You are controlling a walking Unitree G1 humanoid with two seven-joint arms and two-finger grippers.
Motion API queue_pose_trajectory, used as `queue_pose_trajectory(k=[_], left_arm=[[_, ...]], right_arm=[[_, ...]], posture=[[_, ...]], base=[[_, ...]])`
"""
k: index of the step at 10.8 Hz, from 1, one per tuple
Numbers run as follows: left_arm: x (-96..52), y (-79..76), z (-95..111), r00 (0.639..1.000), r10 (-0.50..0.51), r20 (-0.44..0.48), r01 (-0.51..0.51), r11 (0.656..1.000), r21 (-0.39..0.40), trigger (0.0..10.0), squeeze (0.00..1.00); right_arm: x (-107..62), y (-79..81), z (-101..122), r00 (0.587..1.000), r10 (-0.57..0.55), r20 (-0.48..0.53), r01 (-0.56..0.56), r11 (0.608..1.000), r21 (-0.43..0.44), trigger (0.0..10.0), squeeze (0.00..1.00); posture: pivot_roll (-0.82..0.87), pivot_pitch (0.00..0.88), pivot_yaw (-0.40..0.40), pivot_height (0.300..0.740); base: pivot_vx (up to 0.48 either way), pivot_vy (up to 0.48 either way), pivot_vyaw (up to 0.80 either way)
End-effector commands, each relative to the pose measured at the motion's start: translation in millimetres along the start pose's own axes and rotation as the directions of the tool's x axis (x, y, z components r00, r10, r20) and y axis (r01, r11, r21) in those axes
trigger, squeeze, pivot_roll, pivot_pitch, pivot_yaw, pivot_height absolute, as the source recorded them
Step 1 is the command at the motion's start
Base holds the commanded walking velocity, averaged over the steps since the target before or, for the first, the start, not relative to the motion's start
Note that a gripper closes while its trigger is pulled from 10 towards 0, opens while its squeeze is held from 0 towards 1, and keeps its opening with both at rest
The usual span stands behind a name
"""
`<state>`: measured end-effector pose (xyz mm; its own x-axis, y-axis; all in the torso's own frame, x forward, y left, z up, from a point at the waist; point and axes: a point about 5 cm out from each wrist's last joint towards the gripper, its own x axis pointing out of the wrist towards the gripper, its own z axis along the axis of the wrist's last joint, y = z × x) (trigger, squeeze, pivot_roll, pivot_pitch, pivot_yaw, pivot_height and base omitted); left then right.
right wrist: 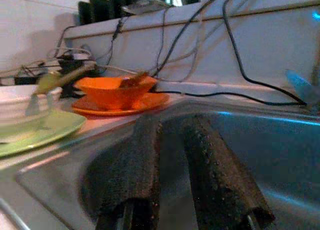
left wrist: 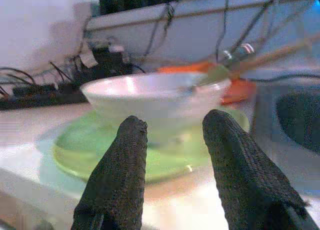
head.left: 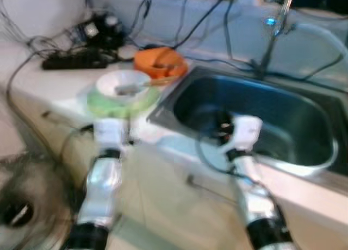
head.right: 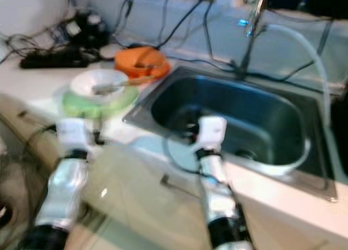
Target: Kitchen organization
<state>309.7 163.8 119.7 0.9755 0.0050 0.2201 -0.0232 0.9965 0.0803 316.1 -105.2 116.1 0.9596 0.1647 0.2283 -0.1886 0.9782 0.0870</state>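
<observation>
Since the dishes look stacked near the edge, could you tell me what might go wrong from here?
The white bowl sits on the green plate near the counter edge; a push from the open left gripper might slide the stack. The utensil resting in the bowl could tip out. Cables behind could snag. The right gripper is over the sink.

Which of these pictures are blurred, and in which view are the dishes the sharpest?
Both eye views are soft with motion blur, so the white bowl and the orange bowl have smeared edges. The right wrist view is sharpest: the orange bowl on the orange plate reads clearly beyond the right gripper fingers. The right wrist view is dim over the sink.
</observation>
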Motion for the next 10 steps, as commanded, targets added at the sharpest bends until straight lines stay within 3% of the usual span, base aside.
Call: queue_pose_trajectory(k=[1, 7, 10], left_arm=[[4.2, -13.2, 7.8, 0.999, -0.028, 0.035, 0.028, 0.999, -0.021, 10.0, 0.0], [4.5, -11.9, 5.9, 1.0, -0.018, 0.019, 0.018, 0.999, -0.03, 10.0, 0.0], [5.5, -11.6, 8.1, 0.999, -0.019, 0.028, 0.02, 0.999, -0.028, 10.0, 0.0]], right_arm=[[1.7, -5.7, 1.9, 1.0, -0.01, 0.003, 0.01, 1.0, -0.012, 10.0, 0.0], [2.2, -5.8, 1.8, 1.0, -0.01, -0.001, 0.01, 1.0, -0.011, 10.0, 0.0], [14.4, -3.2, 24.1, 0.997, -0.001, 0.076, 0.001, 1.0, -0.009, 10.0, 0.0]], posture=[[0.16, 0.009, 0.014, 0.74], [0.16, 0.008, 0.014, 0.74], [0.16, 0.008, 0.013, 0.74]], base=[[0.0, 0.0, 0.0], [0.0, 0.0, 0.0], [0.0, 0.0, 0.0]])
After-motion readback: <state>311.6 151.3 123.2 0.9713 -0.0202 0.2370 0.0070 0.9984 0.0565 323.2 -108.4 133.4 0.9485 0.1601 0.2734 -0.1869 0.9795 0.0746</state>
